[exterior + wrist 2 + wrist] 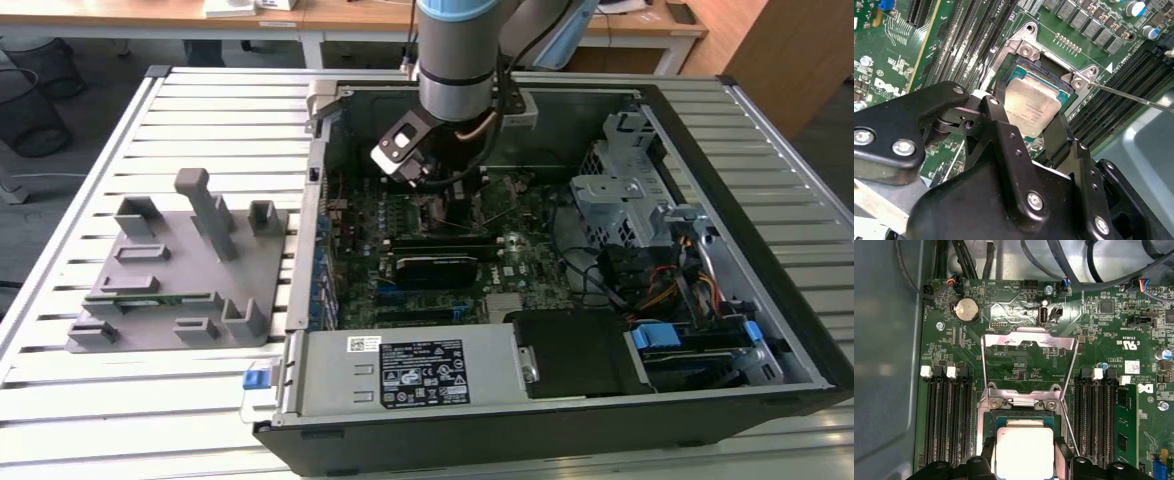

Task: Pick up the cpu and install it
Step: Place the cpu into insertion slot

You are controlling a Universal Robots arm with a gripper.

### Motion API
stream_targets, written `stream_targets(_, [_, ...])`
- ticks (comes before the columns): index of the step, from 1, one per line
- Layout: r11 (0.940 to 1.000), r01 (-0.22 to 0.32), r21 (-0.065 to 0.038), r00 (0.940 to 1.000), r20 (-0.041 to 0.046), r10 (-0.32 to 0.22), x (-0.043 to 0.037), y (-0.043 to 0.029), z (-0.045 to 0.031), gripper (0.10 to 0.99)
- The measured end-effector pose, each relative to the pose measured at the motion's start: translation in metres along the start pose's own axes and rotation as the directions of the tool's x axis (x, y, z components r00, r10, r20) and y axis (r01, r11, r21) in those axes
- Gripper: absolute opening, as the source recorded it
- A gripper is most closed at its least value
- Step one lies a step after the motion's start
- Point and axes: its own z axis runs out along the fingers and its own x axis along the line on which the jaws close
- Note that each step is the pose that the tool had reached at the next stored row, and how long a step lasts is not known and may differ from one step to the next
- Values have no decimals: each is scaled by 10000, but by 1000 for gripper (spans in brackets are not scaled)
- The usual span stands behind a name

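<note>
The cpu (1034,111) (1024,452) is a small square chip with a pale silver top. It sits between my gripper's two black fingers (1000,100), directly over the open socket (1026,47) (1024,401) of the green motherboard. My gripper (1028,106) (1024,446) is shut on the chip's two opposite edges. I cannot tell whether the chip rests in the socket or hangs just above it. The socket's metal load plate (1029,340) stands flipped open, and its thin lever (1134,97) is swung out. In the exterior view my gripper (447,198) reaches down inside the computer case.
The open black computer case (747,130) walls in the board. Inside are a power supply (407,365) and a metal drive cage (621,195). Memory slots (949,415) flank the socket, one holding a green stick (1124,425). A grey plastic fixture (180,270) stands on the slatted table at the exterior view's left.
</note>
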Motion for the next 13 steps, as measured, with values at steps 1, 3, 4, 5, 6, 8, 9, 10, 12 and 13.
stream_targets(1, [10000,-4,0,10000,1,4,0,-1,9,541])
stream_targets(3, [10000,-12,0,10000,1,12,2,-4,26,541])
stream_targets(4, [10000,-13,0,10000,1,13,3,-5,33,541])
stream_targets(5, [10000,-15,0,10000,1,15,5,-6,40,541])
stream_targets(6, [10000,-17,0,10000,1,17,8,-6,47,541])
stream_targets(8, [10000,-17,0,10000,1,17,13,-7,60,541])
stream_targets(9, [10000,-17,1,10000,1,17,15,-7,67,541])
stream_targets(10, [10000,-17,2,10000,2,17,16,-7,73,541])
stream_targets(12, [10000,-19,3,10000,3,19,16,-8,80,541])
stream_targets(13, [10000,-20,4,10000,4,20,16,-9,80,541])
